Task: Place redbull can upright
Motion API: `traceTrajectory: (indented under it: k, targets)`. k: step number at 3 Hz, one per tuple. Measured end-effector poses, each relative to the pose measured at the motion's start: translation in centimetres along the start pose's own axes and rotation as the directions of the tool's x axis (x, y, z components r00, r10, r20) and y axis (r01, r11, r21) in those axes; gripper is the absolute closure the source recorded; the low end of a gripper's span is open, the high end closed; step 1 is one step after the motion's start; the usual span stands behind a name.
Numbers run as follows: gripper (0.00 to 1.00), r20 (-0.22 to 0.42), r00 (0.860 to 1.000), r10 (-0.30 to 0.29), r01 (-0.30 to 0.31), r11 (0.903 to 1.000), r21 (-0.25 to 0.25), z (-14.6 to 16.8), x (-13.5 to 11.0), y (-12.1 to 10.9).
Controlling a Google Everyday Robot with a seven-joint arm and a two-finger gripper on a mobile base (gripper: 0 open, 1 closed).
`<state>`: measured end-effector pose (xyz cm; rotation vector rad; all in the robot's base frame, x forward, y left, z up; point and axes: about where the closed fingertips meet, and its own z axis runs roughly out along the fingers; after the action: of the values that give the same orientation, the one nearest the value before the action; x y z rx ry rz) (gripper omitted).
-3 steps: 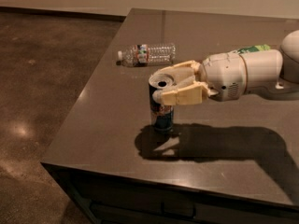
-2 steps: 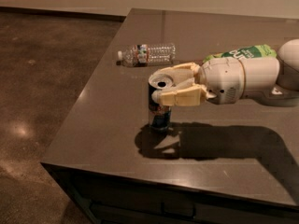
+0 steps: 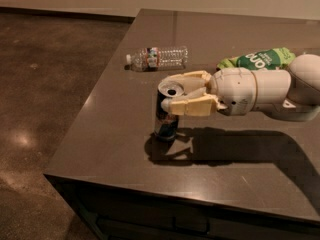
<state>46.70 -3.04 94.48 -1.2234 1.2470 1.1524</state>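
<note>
Can (image 3: 166,123) upright near table (image 3: 115,144) left edge.
Gripper (image 3: 169,94) opening around its upper half; base rests on the table.

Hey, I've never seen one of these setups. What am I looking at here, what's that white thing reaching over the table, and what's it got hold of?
The white thing is a robot arm, part of a wheeled robot. At its end is the gripper, a simple hand with two tan fingers that squeeze together. The view comes from a single camera looking down on a corner of a dark table; where that camera is mounted isn't known. The gripper is over the table, toward its near edge, opening around the top of a redbull can. The can is upright, with its base on the table or just above it. Behind it a clear water bottle lies on its side, and a green bag sits partly behind the arm.
</note>
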Motion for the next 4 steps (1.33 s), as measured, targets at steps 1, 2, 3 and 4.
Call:
traceTrajectory:
  k: [1,2,3,4]
  targets:
    - [0.59,0.016,1.000,-0.013,0.013,0.9999,-0.011,0.16,0.38,-0.07]
    - [0.35,0.019,0.999,-0.025,0.026,0.9996,-0.015,0.23,0.77,-0.05]
    - [0.12,0.016,0.999,-0.036,0.036,0.9992,-0.019,0.15,1.00,-0.09]
    - [0.00,0.016,0.999,-0.037,0.037,0.9991,-0.023,0.37,0.89,-0.01]
